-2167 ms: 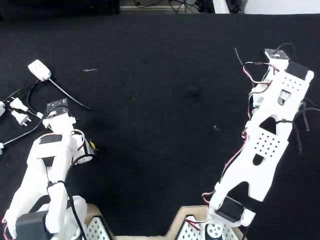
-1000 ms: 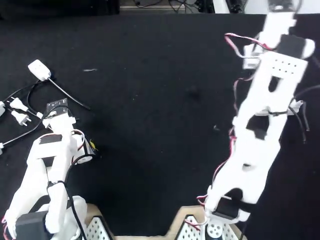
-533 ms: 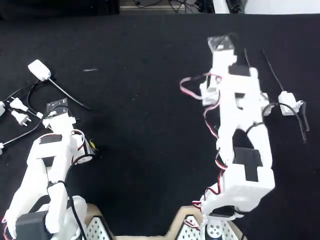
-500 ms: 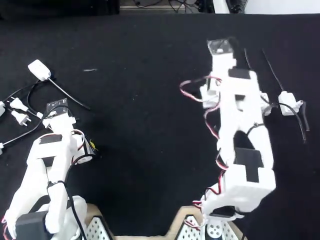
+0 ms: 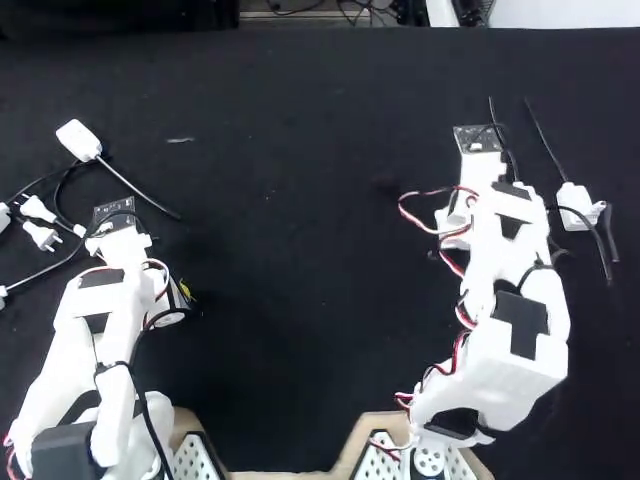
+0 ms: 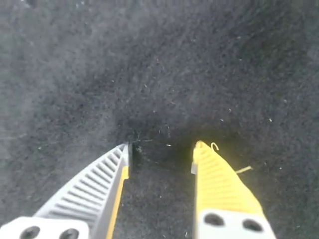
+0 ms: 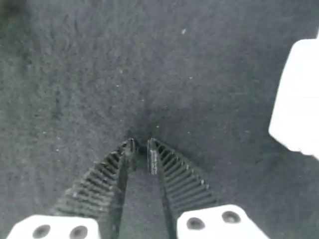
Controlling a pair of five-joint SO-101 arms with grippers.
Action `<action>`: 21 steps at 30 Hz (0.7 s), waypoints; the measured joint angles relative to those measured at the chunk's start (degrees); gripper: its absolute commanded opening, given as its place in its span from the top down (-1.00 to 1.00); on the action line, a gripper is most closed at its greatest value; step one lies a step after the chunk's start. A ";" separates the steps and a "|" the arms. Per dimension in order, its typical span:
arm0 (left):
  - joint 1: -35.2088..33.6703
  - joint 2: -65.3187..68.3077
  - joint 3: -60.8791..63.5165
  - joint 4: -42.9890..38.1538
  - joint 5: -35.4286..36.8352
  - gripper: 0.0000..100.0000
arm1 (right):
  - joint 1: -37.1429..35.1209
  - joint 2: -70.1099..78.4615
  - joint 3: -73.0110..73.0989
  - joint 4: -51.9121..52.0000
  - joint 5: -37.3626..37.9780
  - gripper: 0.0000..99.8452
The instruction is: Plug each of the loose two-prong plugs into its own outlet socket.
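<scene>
Two white two-prong plugs (image 5: 38,209) (image 5: 41,236) lie with their black cords at the table's left edge. A white outlet socket (image 5: 78,139) sits farther back on the left. A second white socket (image 5: 578,213) (image 7: 299,97) lies at the right. My left gripper (image 5: 112,212) (image 6: 160,152) hovers over bare black cloth just right of the plugs, open and holding nothing. Left of the right-hand socket, my right gripper (image 5: 478,138) (image 7: 141,148) points down at the cloth, its fingers drawn almost together on nothing.
Black cloth (image 5: 300,200) covers the whole table. Thin black cords (image 5: 540,140) trail behind the right socket. Another white piece (image 5: 3,216) shows at the left edge. The arm bases (image 5: 400,455) stand at the front edge.
The right arm swung from the far right toward the table's middle, then pulled back and to the right. The left arm stayed still.
</scene>
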 measured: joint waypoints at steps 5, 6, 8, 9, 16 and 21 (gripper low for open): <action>0.00 0.18 0.00 -1.05 0.00 0.60 | 1.49 0.62 -0.97 0.00 0.53 0.90; 0.00 0.18 0.00 -1.05 0.00 0.60 | 2.11 0.62 -0.97 -0.09 0.62 0.90; 0.00 0.18 0.00 -1.05 0.00 0.60 | 3.08 0.62 -1.14 -0.53 0.62 0.90; 0.00 0.18 0.00 -1.05 0.00 0.60 | 3.52 0.62 -1.41 -0.70 0.62 0.90; 0.00 0.26 0.00 -1.23 0.00 0.60 | 6.07 0.62 -1.85 -1.41 0.62 0.90; 0.00 0.26 0.00 -1.32 0.00 0.60 | 7.74 0.70 -1.85 -4.57 0.62 0.90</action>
